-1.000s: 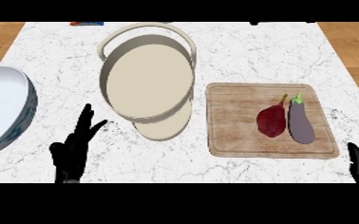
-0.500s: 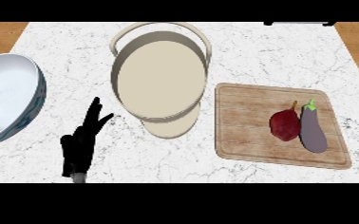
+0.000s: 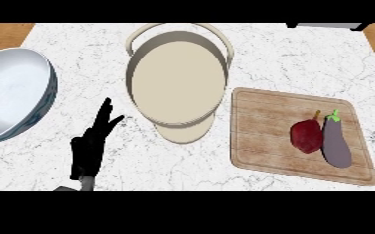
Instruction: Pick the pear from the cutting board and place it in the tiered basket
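The pear [image 3: 307, 135] is lying on the board [image 3: 267, 129] at the lower right, touching an eggplant [image 3: 336, 142]. It looks smooth, round and likely to roll, so grabbing its fat middle seems best. The left hand [image 3: 91, 147] is resting far off at the lower left, fingers straight and spread. The basket [image 3: 176, 82] is sitting between them.

The bare marble bench [image 3: 293, 59] lies open above the cutting board [image 3: 271, 134], while the tiered basket [image 3: 177, 82] fills the middle, the eggplant [image 3: 337, 143] lies just beside the pear [image 3: 306, 135], and a white bowl [image 3: 22, 94] blocks the left edge.
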Motion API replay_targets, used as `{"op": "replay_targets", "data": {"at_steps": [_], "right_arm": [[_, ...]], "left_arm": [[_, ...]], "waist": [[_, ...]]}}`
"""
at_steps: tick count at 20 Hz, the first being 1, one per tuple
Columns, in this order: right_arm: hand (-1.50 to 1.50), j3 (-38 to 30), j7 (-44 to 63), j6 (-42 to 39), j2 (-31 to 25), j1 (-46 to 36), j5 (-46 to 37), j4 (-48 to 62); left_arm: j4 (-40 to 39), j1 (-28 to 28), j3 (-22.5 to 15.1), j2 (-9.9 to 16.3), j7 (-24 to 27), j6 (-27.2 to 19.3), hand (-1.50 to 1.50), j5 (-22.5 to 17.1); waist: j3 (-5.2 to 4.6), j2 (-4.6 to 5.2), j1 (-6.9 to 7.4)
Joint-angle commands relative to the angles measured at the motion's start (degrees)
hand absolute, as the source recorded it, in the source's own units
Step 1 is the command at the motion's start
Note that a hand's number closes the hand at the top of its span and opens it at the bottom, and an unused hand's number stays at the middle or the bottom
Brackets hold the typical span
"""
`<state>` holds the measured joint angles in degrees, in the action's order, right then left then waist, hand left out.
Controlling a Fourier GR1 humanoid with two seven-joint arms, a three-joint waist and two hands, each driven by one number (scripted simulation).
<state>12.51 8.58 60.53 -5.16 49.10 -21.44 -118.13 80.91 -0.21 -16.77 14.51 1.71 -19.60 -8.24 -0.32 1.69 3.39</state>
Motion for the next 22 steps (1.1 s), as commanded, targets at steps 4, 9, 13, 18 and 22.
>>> {"op": "replay_targets", "data": {"at_steps": [4, 9, 13, 18, 22], "right_arm": [[-1.50, -2.1, 15.6, -3.4, 4.1, -0.8, -16.6, 1.0], [-1.50, -2.1, 28.1, -11.9, 5.1, -2.9, -25.8, 0.0], [-1.50, -2.6, 40.1, -19.4, 5.1, -9.2, -34.9, -2.5], [-1.50, -1.6, 55.2, -29.6, 5.2, -25.0, -46.0, -2.2], [-1.50, -2.8, 64.9, -40.4, 5.2, -37.8, -48.9, 3.0]], "left_arm": [[-1.5, 0.8, -1.0, -0.6, -1.3, -0.3, 0.00, 0.9], [-2.5, 0.6, -0.7, -0.3, -0.4, 0.3, 0.00, 1.0], [-0.2, 1.8, -0.9, 0.1, -2.2, -0.9, 0.00, 1.7], [0.0, 2.1, 0.3, 0.9, -2.6, 0.6, 0.00, 0.5], [-0.1, 1.5, 1.5, 1.9, -3.8, 0.9, 0.00, 0.4]], "waist": [[-0.13, 0.62, 1.12], [-0.16, 0.60, 1.00], [-0.03, -0.16, 0.71], [0.06, -0.76, -0.08], [0.17, -1.05, -0.83]]}}
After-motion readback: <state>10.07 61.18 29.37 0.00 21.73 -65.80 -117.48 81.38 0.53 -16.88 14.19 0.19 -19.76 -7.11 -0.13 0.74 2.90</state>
